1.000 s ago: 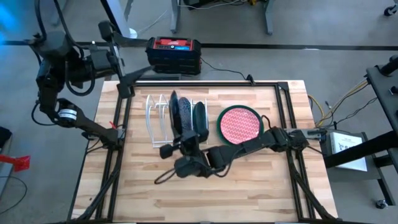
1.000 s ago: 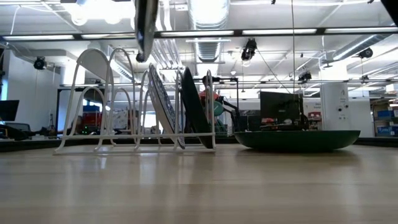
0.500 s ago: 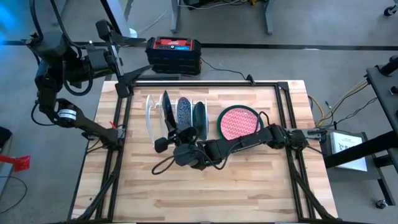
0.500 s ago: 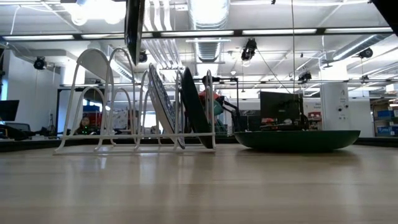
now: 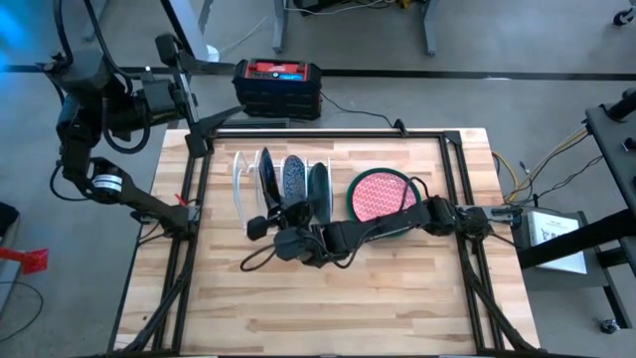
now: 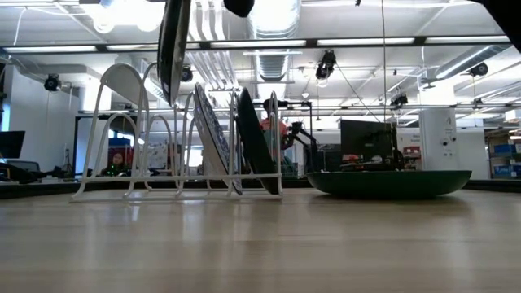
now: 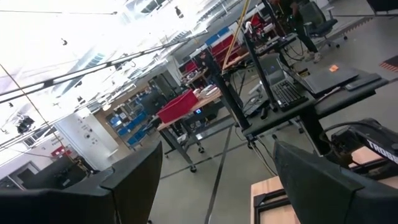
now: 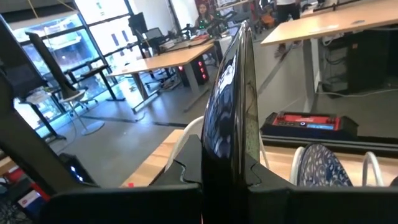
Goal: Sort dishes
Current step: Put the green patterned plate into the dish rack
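Note:
A white wire rack stands on the table's left half. It holds a blue speckled plate and a dark green plate, both on edge and leaning in its slots. A red-pink patterned plate lies flat on a dark green dish to the rack's right. My right gripper is shut on a dark glossy plate over the rack's left slots. My left gripper is open and empty, off the table's far left corner. My right gripper pinches the dark plate's rim on its near side, one finger on each face. The fingers come roughly level from the table's near side. The plate stands on edge, upright, its lower edge down among the tops of the rack's wires; whether it touches them I cannot tell.
A black and red box sits on the floor beyond the table's far edge. Black frame rails run along the table's sides. Bare wood lies near the front edge.
My right gripper has carried the dark plate toward the table's left edge, from over the blue speckled plate to the slots left of it, and has then gone down. The plate stays on edge and upright.

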{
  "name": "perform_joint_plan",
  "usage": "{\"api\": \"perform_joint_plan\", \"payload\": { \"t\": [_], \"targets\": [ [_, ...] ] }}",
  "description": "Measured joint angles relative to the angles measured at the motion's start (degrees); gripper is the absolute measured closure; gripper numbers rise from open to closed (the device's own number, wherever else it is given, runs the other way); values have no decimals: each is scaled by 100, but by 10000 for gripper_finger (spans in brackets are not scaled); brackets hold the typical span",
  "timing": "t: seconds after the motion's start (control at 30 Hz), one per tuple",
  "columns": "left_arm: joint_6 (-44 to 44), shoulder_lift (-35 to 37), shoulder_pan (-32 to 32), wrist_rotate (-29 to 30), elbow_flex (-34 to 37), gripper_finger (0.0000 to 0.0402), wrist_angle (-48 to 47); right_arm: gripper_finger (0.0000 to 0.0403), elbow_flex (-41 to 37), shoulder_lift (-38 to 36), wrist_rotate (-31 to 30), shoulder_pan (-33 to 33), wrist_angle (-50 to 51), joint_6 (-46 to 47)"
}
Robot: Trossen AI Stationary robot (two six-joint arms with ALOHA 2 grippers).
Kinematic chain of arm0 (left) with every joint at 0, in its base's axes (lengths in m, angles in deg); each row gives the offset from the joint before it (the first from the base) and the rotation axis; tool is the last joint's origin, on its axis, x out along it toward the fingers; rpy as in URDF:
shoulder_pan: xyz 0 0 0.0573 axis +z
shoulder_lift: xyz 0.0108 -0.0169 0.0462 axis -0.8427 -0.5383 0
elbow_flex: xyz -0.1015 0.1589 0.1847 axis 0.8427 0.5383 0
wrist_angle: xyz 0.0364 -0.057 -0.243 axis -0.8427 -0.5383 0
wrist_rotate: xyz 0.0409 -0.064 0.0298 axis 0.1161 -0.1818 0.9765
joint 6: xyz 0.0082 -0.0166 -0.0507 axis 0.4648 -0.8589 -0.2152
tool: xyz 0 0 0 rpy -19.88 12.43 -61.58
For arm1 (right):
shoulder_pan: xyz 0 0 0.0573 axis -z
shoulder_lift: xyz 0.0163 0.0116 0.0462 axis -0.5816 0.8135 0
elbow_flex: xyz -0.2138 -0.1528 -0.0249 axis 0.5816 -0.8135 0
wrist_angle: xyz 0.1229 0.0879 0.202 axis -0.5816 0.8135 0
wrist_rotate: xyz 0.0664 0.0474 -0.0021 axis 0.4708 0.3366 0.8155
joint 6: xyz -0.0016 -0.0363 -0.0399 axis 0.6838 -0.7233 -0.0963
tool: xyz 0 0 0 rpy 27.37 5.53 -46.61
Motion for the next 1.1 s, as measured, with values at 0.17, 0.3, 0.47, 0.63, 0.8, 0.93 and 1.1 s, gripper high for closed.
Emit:
{"api": "perform_joint_plan", "payload": {
  "t": [0.17,0.3,0.47,0.63,0.8,0.93,1.1],
  "targets": [
    [-4,1,0,0,0,106,-13,395,-188,0,54,51,-189,74],
    [-17,-1,0,0,0,106,-15,395,-238,0,57,79,-182,170],
    [-20,-1,0,0,0,106,-17,395,-369,0,54,106,-179,329],
    [-22,1,0,0,15,106,-17,395,-566,0,55,148,-199,575],
    [-21,-1,0,0,22,106,-19,395,-760,0,76,195,-278,618],
    [-20,-1,0,0,24,106,-19,395,-837,2,93,226,-316,654],
    [-20,-4,0,0,24,106,-18,395,-941,2,172,255,-319,765]
  ]
}}
